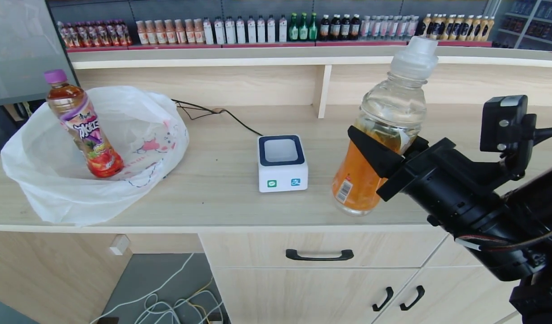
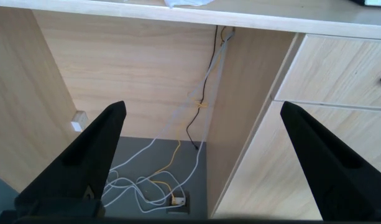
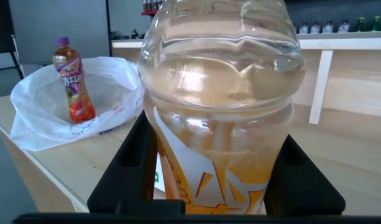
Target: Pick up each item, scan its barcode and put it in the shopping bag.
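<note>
Right pincer (image 1: 383, 148) around orange bottle (image 1: 357, 180) near scanner (image 1: 282, 164)

Two drink bottles are showing: one purple-capped bottle (image 1: 84, 130) and one orange bottle (image 1: 356, 180). One shopping bag (image 1: 42, 180) and one scanner (image 1: 282, 164) are sitting on the counter (image 1: 213, 202), whose front is carrying three black handles (image 1: 319, 255).

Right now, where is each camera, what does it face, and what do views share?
Head: up top, looking down at counter, scanner, bag; right arm shows.
Left wrist: low, facing cables under the counter; open left jaws show.
Right wrist: facing the bag; right jaws grip the orange bottle.
Shared: head and right wrist show that bottle and bag.
</note>
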